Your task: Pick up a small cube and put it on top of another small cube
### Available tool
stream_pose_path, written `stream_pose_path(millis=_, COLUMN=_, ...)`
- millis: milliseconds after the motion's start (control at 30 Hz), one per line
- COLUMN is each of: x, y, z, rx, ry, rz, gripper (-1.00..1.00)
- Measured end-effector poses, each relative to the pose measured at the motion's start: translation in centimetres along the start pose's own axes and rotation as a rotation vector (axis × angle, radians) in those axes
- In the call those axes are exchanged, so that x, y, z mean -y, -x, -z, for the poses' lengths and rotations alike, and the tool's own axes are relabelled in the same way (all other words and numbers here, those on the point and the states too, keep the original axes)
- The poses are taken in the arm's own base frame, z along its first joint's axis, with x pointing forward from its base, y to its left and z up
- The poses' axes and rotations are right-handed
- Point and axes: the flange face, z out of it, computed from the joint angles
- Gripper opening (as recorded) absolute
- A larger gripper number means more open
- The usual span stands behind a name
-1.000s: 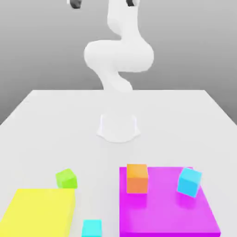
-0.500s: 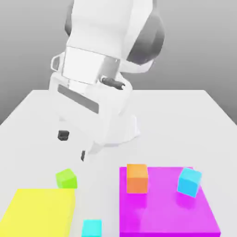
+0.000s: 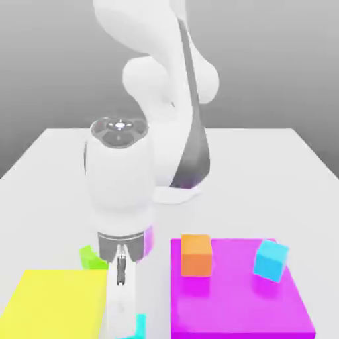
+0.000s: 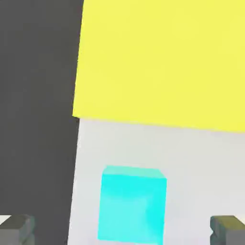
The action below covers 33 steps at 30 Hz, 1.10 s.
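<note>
**Arm down over the turquoise cube, fingers wide, nothing held**

I see the turquoise cube (image 4: 132,205) on the white table (image 3: 59,172), close to the table's near edge, in the gap between the yellow slab (image 3: 56,304) and the magenta slab (image 3: 238,298). In the exterior view only a sliver of it (image 3: 140,324) peeks out beside the hand. In the hand view it sits between the two grey fingertips (image 4: 228,229), clear space on both sides, not touched. Gripper (image 4: 122,230) is spread as wide as it goes and holds nothing.

Versus a second ago: the arm stood upright at the back with the cube in plain sight; now the arm has swung forward and dropped, and the wrist and hand (image 3: 121,255) hang low over the cube, covering most of it. The cube itself hasn't shifted.

The green cube (image 3: 88,255) is half hidden behind the wrist, same place as before, by the yellow slab's far corner. The orange cube (image 3: 196,255) and sky-blue cube (image 3: 271,260) sit on the magenta slab, well apart, unchanged.
</note>
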Motion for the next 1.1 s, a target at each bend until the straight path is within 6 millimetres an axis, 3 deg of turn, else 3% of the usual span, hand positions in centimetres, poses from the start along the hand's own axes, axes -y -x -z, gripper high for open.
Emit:
stream_pose_path(millis=100, x=-0.1, y=0.0, z=-4.1, rx=0.001, ry=0.004, rz=-0.008, gripper=0.00)
stream_pose_path(millis=133, x=-0.2, y=-0.1, z=-4.8, rx=0.000, ry=0.004, rz=-0.008, gripper=-1.00)
stream_pose_path(millis=333, x=-0.2, y=-0.1, z=-5.2, rx=0.001, ry=0.003, rz=-0.008, gripper=-1.00)
stream_pose_path(millis=533, x=-0.4, y=0.2, z=1.2, rx=0.000, ry=0.003, rz=0.007, gripper=-1.00)
stream_pose_path(millis=833, x=-8.9, y=7.0, z=8.0, rx=-0.020, ry=-0.001, rz=0.403, gripper=-1.00)
stream_pose_path(millis=967, x=-14.6, y=9.9, z=10.5, rx=-0.019, ry=0.000, rz=0.614, gripper=-1.00)
stream_pose_path(millis=1100, x=-19.8, y=11.4, z=12.7, rx=-0.011, ry=0.003, rz=0.802, gripper=-1.00)
